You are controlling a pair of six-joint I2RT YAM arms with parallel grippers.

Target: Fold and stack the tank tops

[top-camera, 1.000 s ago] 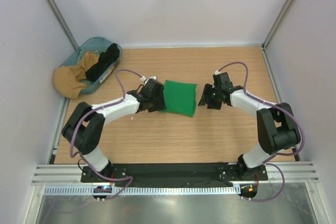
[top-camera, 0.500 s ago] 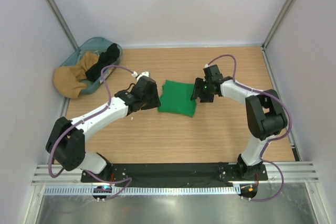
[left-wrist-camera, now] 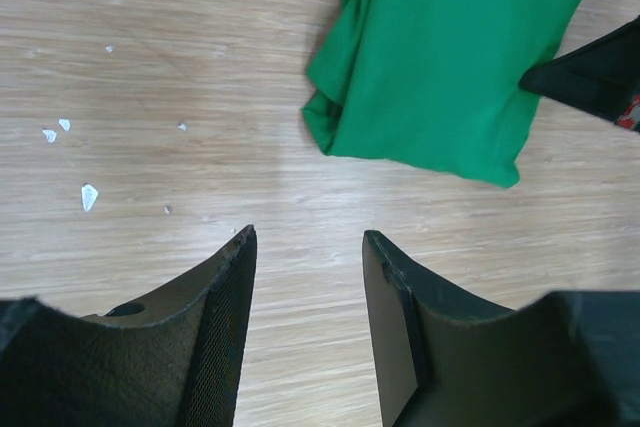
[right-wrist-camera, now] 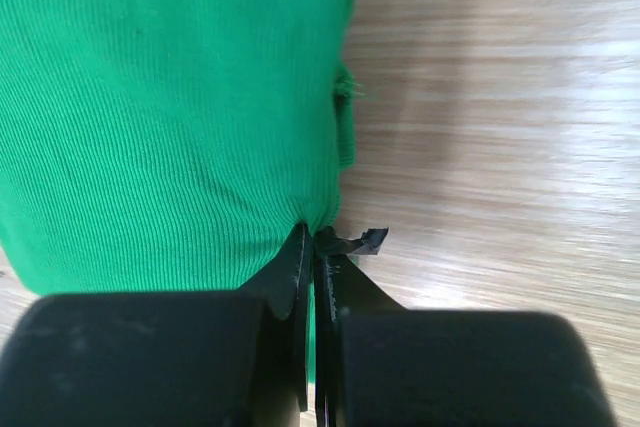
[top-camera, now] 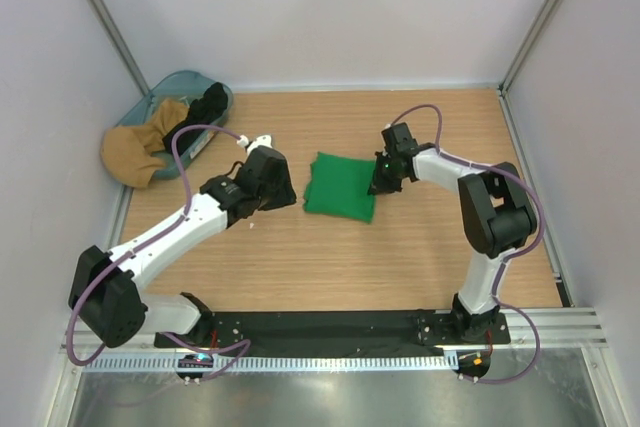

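Note:
The green tank top [top-camera: 340, 187] lies folded into a small rectangle mid-table. Its right edge is pinched by my right gripper [top-camera: 378, 185], which is shut on it. In the right wrist view the closed tips [right-wrist-camera: 313, 234] bite the green tank top's [right-wrist-camera: 170, 97] edge. My left gripper [top-camera: 287, 187] stands open just left of the fabric, apart from it. In the left wrist view its fingers [left-wrist-camera: 308, 237] frame bare wood below the green tank top [left-wrist-camera: 450, 57]. The black tank top [top-camera: 200, 117] lies crumpled in the basket at the back left.
The teal basket [top-camera: 185, 77] sits in the back left corner, with a tan garment [top-camera: 130, 152] spilling over its near rim. White specks [left-wrist-camera: 88, 195] dot the wood left of the green fabric. Walls enclose the table on three sides.
My right gripper moved left onto the green top's right edge and shut on it. My left arm stretched out, and its open gripper drew back left off the fabric.

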